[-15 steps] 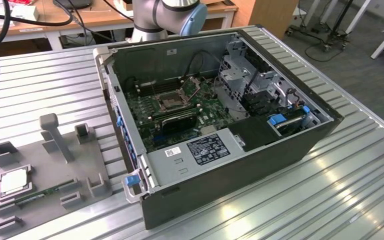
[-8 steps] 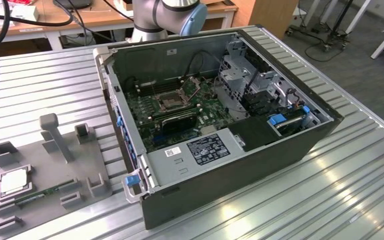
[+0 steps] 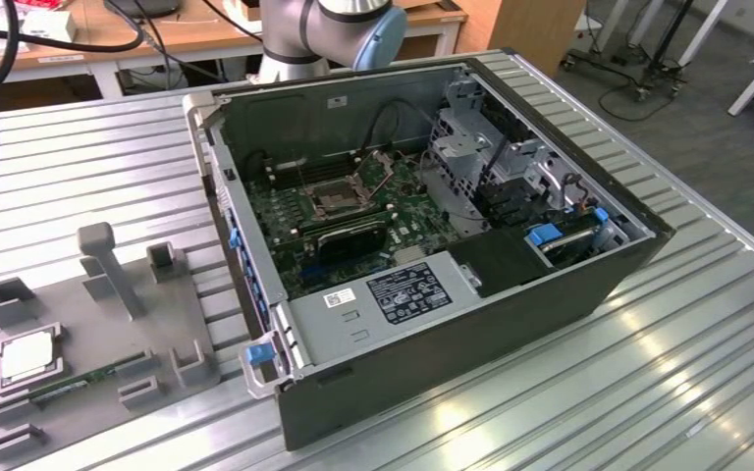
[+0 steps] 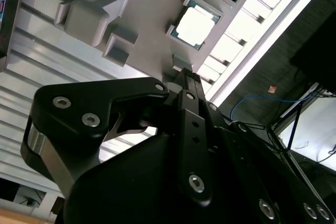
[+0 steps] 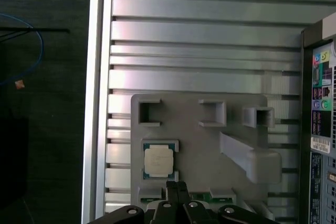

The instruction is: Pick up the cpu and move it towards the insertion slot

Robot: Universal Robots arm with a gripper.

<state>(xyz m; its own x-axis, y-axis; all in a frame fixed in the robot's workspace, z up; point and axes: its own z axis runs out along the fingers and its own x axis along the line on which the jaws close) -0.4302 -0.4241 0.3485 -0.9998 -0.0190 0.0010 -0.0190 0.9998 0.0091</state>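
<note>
One cpu (image 5: pixel 159 161) lay in its recess on the grey holder (image 5: pixel 199 145), untouched. Near it hovered the gripper (image 5: pixel 177 186), its fingers apparently pressed together and empty. One green memory stick (image 3: pixel 82 381) lay alongside. The insertion slot (image 3: pixel 337 196) sat well apart inside the open computer case (image 3: pixel 639 245) on the tabletop (image 3: pixel 639 392). Its two labels (image 3: pixel 410 291) were illegible.

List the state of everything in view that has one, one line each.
Small flat square silvery cpu: lying flat in its recess on the grey plastic tray, not gripped.
Square metal-framed insertion slot: uncovered, dark centre showing.
Long narrow green memory stick: lying on the tray.
Dark grey computer case: on its side, side panel off.
Black claw: shut, holding nothing.
</note>
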